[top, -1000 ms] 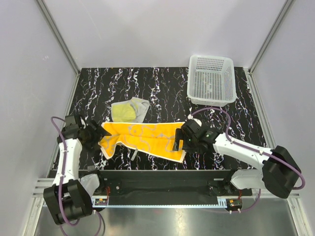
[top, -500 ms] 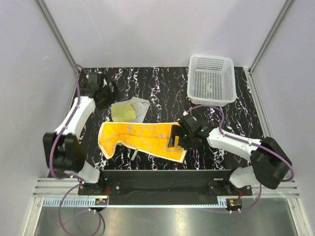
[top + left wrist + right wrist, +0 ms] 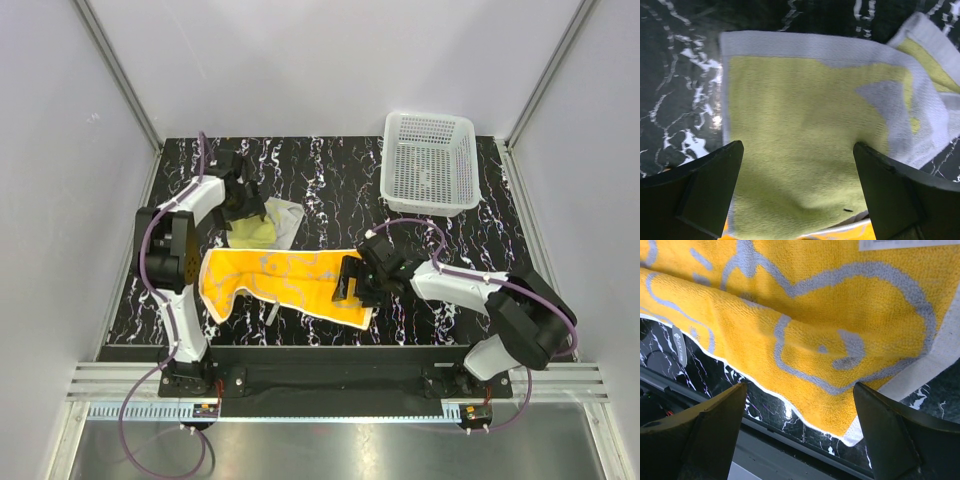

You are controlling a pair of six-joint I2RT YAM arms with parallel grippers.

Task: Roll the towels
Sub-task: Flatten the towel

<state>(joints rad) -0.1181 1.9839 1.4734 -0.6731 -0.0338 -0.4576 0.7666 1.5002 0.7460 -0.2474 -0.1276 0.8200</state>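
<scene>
The left gripper stands with its jaws wide apart and nothing between them. In the left wrist view it hangs low over the yellow towel, one finger to each side. The right gripper is likewise spread and empty, poised over the right end of the orange towel. The right wrist view shows its fingers framing the cloth's corner without pinching it.

Neither towel is rolled, so I judge the task barely begun, with both rolls left to make. The yellow towel lies in a loose, partly doubled heap at about 10 o'clock from the table's middle, its grey-white reverse turned up on the right. The orange towel lies spread out long at 6 to 7 o'clock, its left end folded over and a soft ridge running across it in the right wrist view.

The orange towel's near-right corner sits just beside the table's front edge, so a roll there would best travel toward 12 o'clock. That way lies bare marbled surface — open room out to the far edge. The white basket sits at 1 to 2 o'clock, well apart from both cloths. The two towels lie near each other, the yellow one's lower edge just above the orange one's upper edge, so rolling either may nudge its neighbour.
</scene>
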